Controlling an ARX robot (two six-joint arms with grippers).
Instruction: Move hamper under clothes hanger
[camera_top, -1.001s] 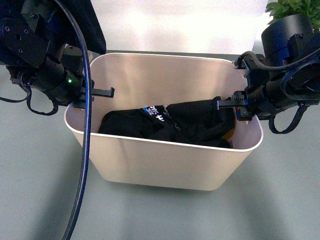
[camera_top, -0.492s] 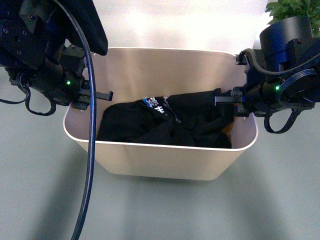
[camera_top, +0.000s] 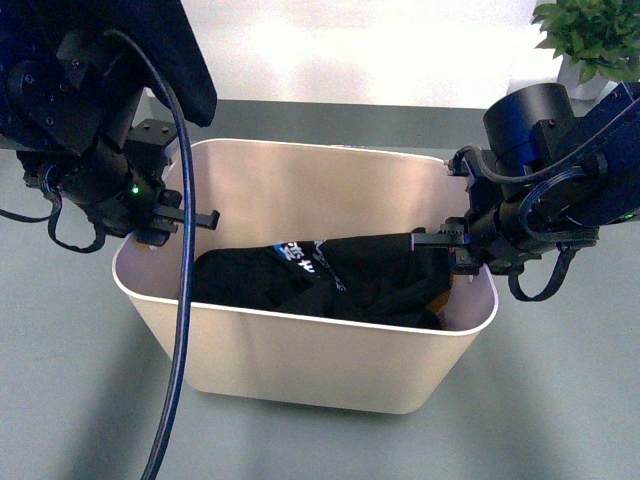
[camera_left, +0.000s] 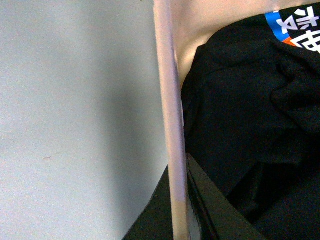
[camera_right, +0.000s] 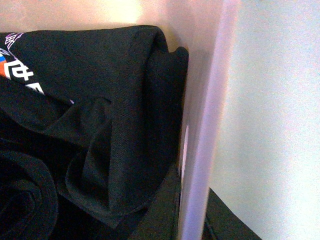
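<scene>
Front view: hamper (camera_top: 300, 350) lies long-axis left-right; left tool (camera_top: 178, 220), right tool (camera_top: 455, 245) grip rim.

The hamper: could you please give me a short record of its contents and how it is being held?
hamper: beige bin, upright
contents: black clothing with a blue-and-white print
left gripper: clamped on the rim of the left short side
right gripper: clamped on the rim of the right short side
background: potted plant, far right
</scene>
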